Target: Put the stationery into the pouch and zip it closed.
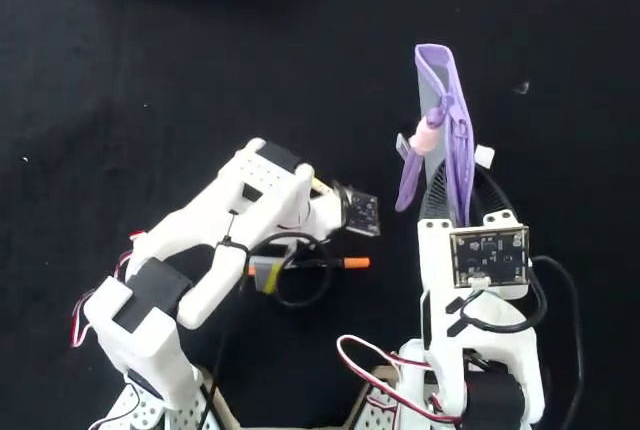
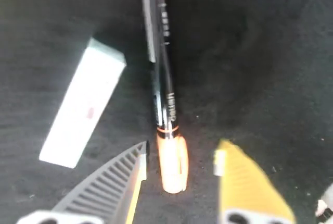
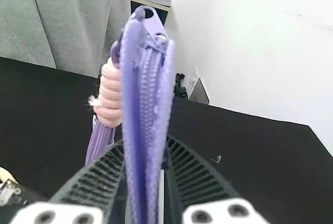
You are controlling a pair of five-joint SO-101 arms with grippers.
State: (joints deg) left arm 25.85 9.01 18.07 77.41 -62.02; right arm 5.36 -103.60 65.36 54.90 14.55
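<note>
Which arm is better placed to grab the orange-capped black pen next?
Left. The left pincer, open, straddles the orange-capped black pen; the right pincer is shut on the purple fabric pouch.

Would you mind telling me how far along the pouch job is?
Done: the right claw grips the pouch. In hand: the left claw sits open around the pen on the table. Left: pen and eraser go in, then zipping.

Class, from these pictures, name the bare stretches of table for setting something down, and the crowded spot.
Bare table: the far-left stretch beyond the left gripper, the far strip behind the pouch, and the side right of the pouch. Crowded: the middle, where pen and eraser lie by the left gripper, beside the right gripper clamping the pouch.
</note>
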